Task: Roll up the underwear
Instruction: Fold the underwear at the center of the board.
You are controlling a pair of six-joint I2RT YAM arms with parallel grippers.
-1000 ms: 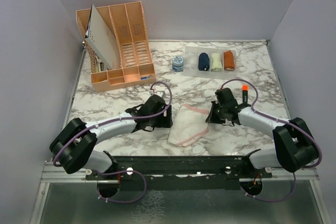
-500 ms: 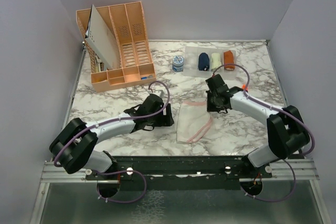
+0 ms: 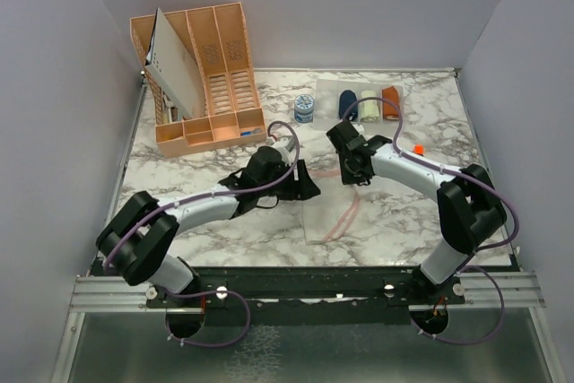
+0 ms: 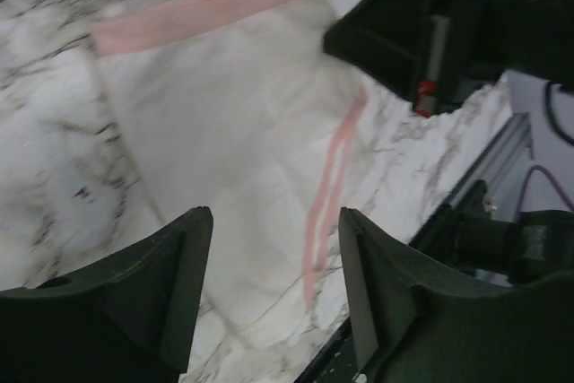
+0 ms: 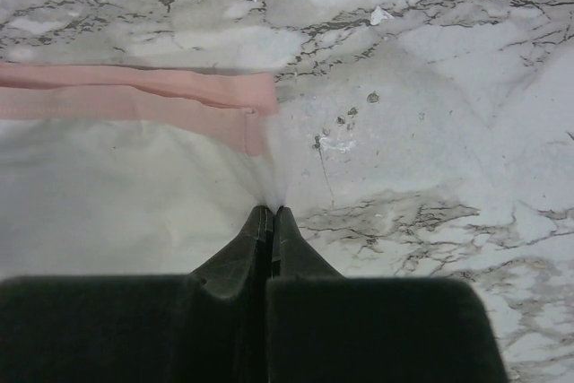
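Two pincers work over the whitish-pink brief point(image 3: 330, 208), which lies spread flat around the middle of the marble tabletop point(image 3: 421, 213), a little toward its near edge. The right pincer point(image 5: 272, 213) is fully closed, nipping a small peak of cloth at the brief's corner just below the pink waistband point(image 5: 134, 91), on the side toward the far edge. The left pincer point(image 4: 273, 217) hangs over the cloth with its jaws apart and nothing between them. The navy brief point(image 3: 348, 105) sits rolled near the far edge. The step in hand looks like squaring the brief before rolling. To do it well, the right side should hold its pinch low and pull gently so the waistband lies straight. The left should come down on the matching corner and take only a thin fold. Both corners want even tension, because a lopsided tug would skew the cloth and give a crooked roll.
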